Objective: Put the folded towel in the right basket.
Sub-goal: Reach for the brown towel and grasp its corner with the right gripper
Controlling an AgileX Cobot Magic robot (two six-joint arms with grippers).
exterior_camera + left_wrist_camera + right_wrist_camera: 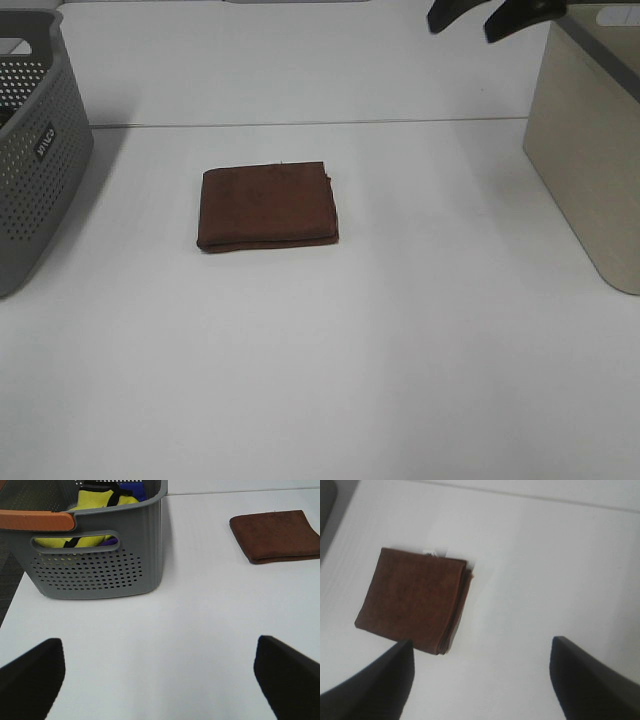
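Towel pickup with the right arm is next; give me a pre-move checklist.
1. Folded towel lies flat on the table, nothing touching it: ok.
2. Right gripper open, fingers empty: ok.
3. Right gripper above the towel: not ok; it hangs high near the right basket.
4. Room inside the right basket: cannot tell; its inside is out of view.
5. Left gripper clear of the towel: ok; open, by the grey basket.

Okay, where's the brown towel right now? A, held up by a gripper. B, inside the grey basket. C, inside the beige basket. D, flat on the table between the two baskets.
D: the towel lies folded on the table, well apart from the grey basket and the beige basket.
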